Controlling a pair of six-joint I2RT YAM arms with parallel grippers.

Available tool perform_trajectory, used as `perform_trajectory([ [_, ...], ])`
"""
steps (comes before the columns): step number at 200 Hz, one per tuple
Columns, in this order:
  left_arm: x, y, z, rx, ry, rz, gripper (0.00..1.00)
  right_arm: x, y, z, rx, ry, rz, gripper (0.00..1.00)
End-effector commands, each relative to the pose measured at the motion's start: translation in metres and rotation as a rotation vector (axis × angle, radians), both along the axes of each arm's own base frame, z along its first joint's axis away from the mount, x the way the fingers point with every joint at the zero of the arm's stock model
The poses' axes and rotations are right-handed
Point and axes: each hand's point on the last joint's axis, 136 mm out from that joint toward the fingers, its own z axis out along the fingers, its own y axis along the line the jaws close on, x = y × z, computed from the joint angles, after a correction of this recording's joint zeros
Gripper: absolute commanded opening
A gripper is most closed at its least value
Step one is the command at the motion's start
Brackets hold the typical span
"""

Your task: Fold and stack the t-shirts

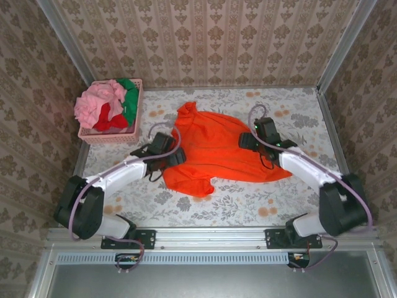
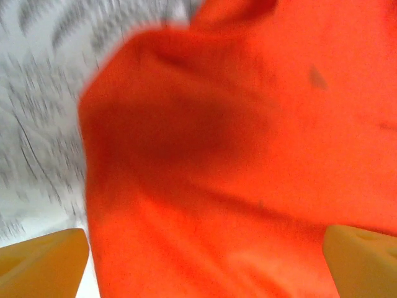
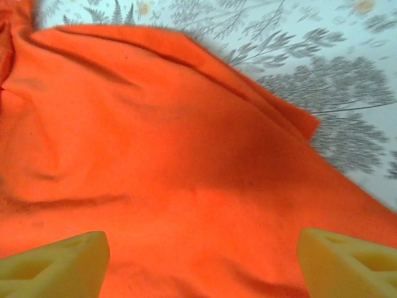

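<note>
Spread wide and holding nothing, left pincer (image 2: 205, 264) and right pincer (image 3: 201, 261) hovered over the orange shirt's (image 1: 214, 146) left and right sides. Shirt lay rumpled mid-surface (image 1: 248, 202). Judged: pinch matching edges, lift evenly, keep cloth taut while folding.

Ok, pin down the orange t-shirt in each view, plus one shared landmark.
Top external: orange t-shirt spread out at centre.
Left wrist: orange t-shirt across centre and right.
Right wrist: orange t-shirt across left and bottom.
Shared landmark: the floral table surface beside it.
</note>
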Motion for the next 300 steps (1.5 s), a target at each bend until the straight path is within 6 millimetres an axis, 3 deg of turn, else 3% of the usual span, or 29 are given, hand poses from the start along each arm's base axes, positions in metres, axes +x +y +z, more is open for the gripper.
perform_trajectory([
  [1,-0.028,0.007,-0.023,-0.046,0.094,0.126,0.93,0.030,0.027,-0.007,0.033,0.009,0.077,0.75],
  [23,-0.027,0.002,-0.038,-0.059,0.137,0.128,0.80,0.055,0.040,-0.034,0.043,0.072,0.085,0.69],
  [46,-0.022,0.004,-0.050,-0.028,0.168,0.131,0.70,0.076,0.039,-0.062,0.040,0.135,0.060,0.68],
  [75,-0.007,0.014,-0.057,-0.022,0.163,0.132,0.68,0.097,0.033,-0.088,0.080,0.172,0.018,0.67],
  [98,0.017,0.020,-0.054,-0.010,0.153,0.122,0.68,0.115,0.030,-0.101,0.114,0.202,0.004,0.67],
  [120,0.036,0.022,-0.042,0.001,0.112,0.111,0.70,0.130,0.029,-0.095,0.122,0.190,0.020,0.69],
  [140,0.040,0.027,-0.020,0.019,0.059,0.113,0.76,0.130,0.038,-0.058,0.121,0.093,0.083,0.73],
  [159,0.031,0.037,-0.009,0.018,0.033,0.127,0.83,0.105,0.060,-0.021,0.079,-0.023,0.206,0.78],
  [168,0.029,0.053,-0.005,0.005,0.030,0.165,0.85,0.090,0.073,-0.007,0.045,-0.073,0.281,0.79],
  [199,0.009,0.084,-0.003,-0.050,0.045,0.223,0.90,0.022,0.132,0.004,-0.115,-0.160,0.590,0.77],
  [252,-0.017,0.132,0.006,-0.077,0.056,0.300,0.91,-0.084,0.230,-0.025,-0.356,-0.220,1.011,0.77],
  [277,-0.021,0.140,0.009,-0.098,0.049,0.320,0.91,-0.109,0.263,-0.048,-0.374,-0.215,1.126,0.75],
  [300,-0.022,0.141,0.007,-0.107,0.049,0.327,0.91,-0.120,0.283,-0.076,-0.412,-0.160,1.199,0.70],
])
